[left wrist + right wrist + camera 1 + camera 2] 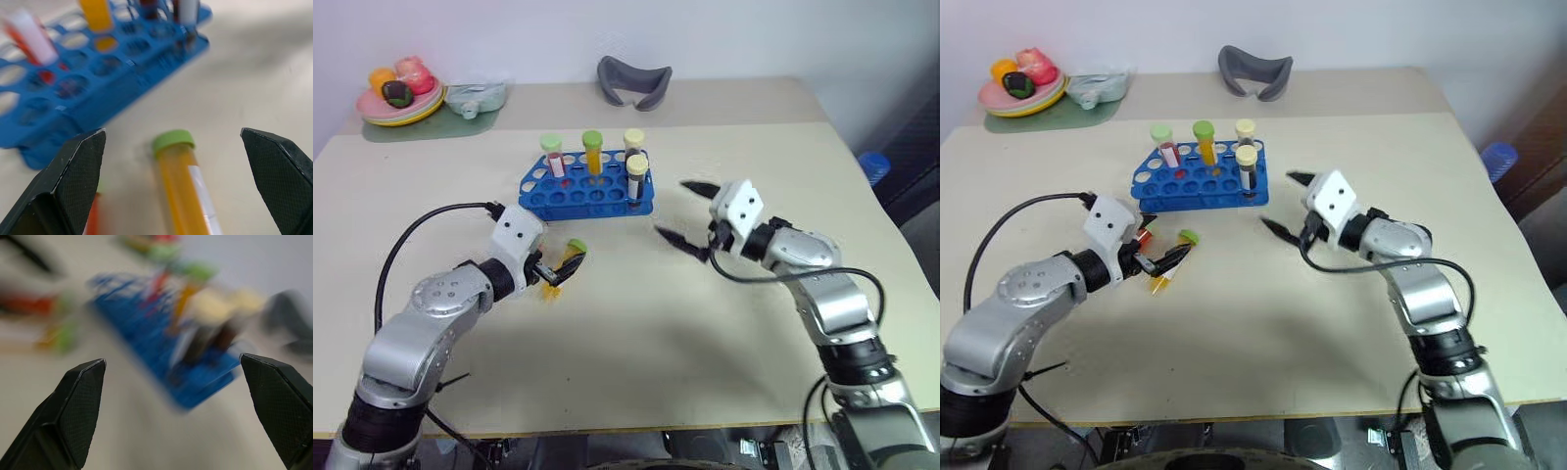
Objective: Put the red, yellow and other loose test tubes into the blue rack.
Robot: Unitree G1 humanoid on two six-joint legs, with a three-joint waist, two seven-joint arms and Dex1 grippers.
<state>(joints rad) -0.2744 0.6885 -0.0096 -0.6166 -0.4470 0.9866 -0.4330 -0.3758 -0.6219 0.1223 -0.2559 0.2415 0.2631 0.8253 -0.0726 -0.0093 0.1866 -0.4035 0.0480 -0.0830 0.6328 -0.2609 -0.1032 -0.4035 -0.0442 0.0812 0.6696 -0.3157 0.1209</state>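
Note:
The blue rack [582, 201] stands mid-table with several capped test tubes upright in it, among them a red one [553, 158], a yellow-orange one [593, 152] and a dark one [636, 181]. A loose yellow test tube with a green cap [182, 188] lies on the table in front of the rack, between the fingers [78, 169] of my open left gripper [556, 269], not clamped. A loose red tube [1144, 235] lies beside it, partly hidden by the gripper. My right gripper [683, 213] hovers open and empty just right of the rack.
At the back left a plate [372, 113] of toy fruit rests on a green mat next to a pale container [475, 97]. A grey curved object [634, 80] lies at the back middle. A black cable [416, 230] loops over the left arm.

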